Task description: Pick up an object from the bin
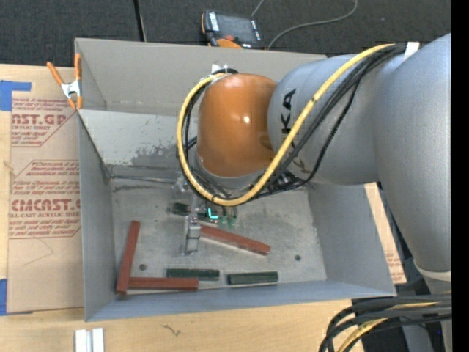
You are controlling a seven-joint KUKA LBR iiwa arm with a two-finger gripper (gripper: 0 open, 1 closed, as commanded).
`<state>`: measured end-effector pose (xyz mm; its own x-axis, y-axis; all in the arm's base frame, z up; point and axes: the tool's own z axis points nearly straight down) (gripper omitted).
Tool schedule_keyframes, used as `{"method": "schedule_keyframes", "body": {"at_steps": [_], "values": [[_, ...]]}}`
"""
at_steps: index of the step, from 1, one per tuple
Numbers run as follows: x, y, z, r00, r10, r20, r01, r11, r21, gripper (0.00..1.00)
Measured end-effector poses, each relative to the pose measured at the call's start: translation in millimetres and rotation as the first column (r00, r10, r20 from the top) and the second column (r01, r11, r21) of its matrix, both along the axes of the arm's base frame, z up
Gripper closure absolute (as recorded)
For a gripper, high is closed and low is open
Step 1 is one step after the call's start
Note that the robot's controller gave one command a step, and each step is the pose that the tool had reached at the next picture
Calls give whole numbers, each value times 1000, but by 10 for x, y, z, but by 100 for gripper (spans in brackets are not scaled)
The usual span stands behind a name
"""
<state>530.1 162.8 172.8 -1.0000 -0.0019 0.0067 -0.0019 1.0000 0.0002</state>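
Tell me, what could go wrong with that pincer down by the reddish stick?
The pincer sits near one end of the reddish-brown bar, not its middle; gripped there, the bar may tilt and slip out. The bar lies flat on the bin floor, so the pincer might scrape metal or just push it aside.

From my seat the bin [99, 196] reads as grey sheet metal, matt, its floor scuffed and streaked with pale scratches. The orange cover [231, 127] on the wrist is smooth and glossy. The arm [366, 116] shell is smooth grey with a soft sheen, and its yellow cable [322, 97] looks rubbery. The gripper [192, 239] shows dull bare metal. The red-brown strips [130, 251] look matt, wood or plastic I cannot tell; the dark green bars [192, 273] are matt too.
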Motion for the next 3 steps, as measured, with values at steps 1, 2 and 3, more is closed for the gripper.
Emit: {"method": "schedule_keyframes", "body": {"at_steps": [1,2,3], "values": [[95,-719,-1034,924,-382,8,382,924,1,0],[113,-713,-997,924,-381,10,381,925,4,100],[172,-501,347,937,-349,14,349,937,5,100]]}}
